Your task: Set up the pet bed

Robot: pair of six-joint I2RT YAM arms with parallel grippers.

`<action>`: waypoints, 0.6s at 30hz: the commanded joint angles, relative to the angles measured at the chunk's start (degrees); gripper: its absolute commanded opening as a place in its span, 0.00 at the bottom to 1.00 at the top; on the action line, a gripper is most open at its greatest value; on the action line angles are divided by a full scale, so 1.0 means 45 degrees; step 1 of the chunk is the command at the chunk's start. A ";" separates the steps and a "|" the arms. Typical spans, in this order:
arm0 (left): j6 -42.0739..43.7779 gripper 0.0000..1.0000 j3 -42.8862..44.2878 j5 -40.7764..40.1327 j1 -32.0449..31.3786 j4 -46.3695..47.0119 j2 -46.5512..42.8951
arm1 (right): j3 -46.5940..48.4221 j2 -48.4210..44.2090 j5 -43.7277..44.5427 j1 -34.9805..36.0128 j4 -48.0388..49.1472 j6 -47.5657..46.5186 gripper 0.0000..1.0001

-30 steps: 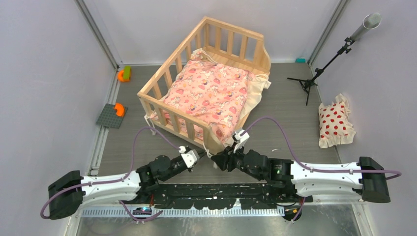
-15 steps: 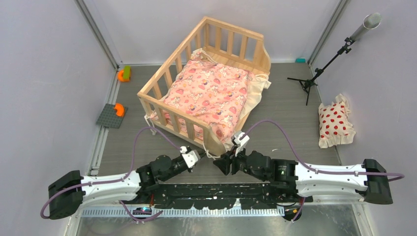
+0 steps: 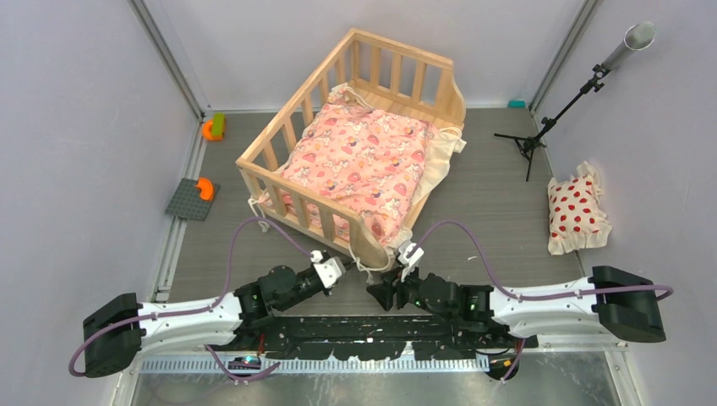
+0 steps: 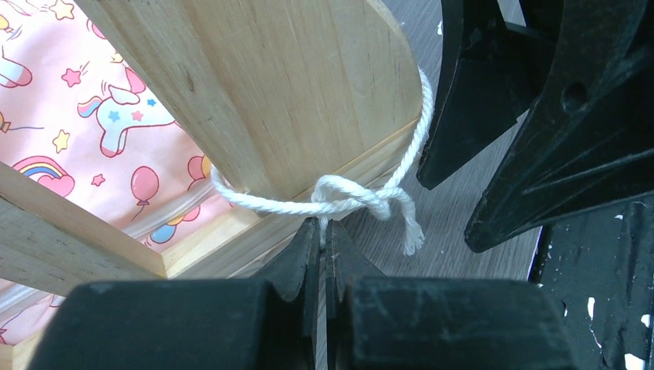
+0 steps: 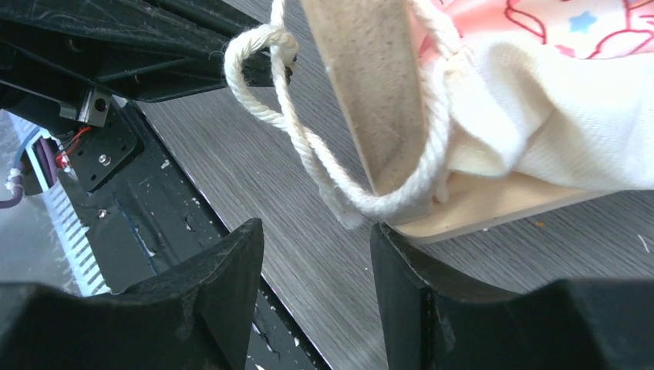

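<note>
The light wood pet bed (image 3: 423,80) stands at the middle back, with the pink cartoon-print cushion (image 3: 359,161) inside it. A cream tie cord (image 4: 351,199) is knotted round the bed's near corner post (image 4: 308,92). My left gripper (image 3: 345,265) is at that corner and shut on a strand of the cord just below the knot (image 4: 322,230). My right gripper (image 3: 378,294) is open and empty, a little in front of the same corner. In the right wrist view its fingers (image 5: 224,285) straddle bare floor below the looped cord (image 5: 305,146) and the post (image 5: 370,92).
A white pillow with red dots (image 3: 577,211) lies at the right wall. A black tripod stand (image 3: 541,131) is at the back right. A grey baseplate with an orange piece (image 3: 193,199) and an orange-green toy (image 3: 213,127) lie at the left.
My right gripper has moved lower at the bed's near corner. My left gripper has stayed at the knot.
</note>
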 commanded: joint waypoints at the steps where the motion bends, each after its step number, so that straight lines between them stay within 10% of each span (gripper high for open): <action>1: 0.0072 0.00 0.0513 0.0116 0.0053 0.0221 -0.0153 | -0.0285 0.0933 0.1215 0.0151 0.3214 -0.0504 0.59; 18: 0.0090 0.00 0.0545 0.0159 0.0048 0.0168 -0.0314 | -0.0192 0.4770 0.4829 0.0871 0.7141 -0.0847 0.47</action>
